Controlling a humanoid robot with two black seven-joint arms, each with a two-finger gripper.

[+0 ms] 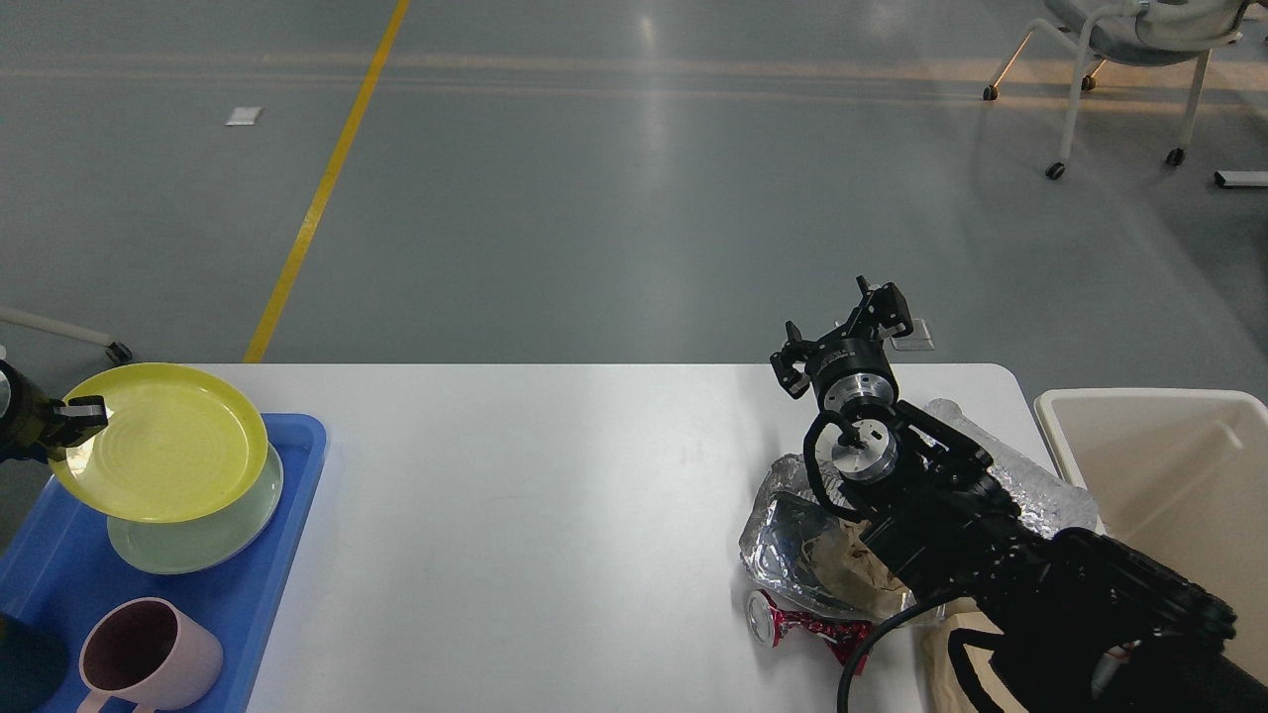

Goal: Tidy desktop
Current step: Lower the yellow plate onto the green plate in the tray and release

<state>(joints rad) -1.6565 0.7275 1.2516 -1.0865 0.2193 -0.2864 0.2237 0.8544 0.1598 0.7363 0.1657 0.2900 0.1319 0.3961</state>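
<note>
The white desktop (555, 515) fills the lower middle of the head view. At its left a blue tray (272, 584) holds a pale green plate (223, 540) and a pink cup (149, 659). My left gripper (74, 416) is shut on the left rim of a yellow plate (163, 441), held tilted just above the green plate. My right gripper (842, 332) is open and empty above the desktop's far right edge. Below its arm lie crumpled foil (783, 525), brown paper (842, 564) and a crushed red can (802, 626).
A cream bin (1169, 465) stands at the right of the desktop. A dark object (25, 673) sits at the tray's bottom left corner. A chair (1119, 59) stands on the floor at the far right. A yellow line (317, 198) runs across the floor.
</note>
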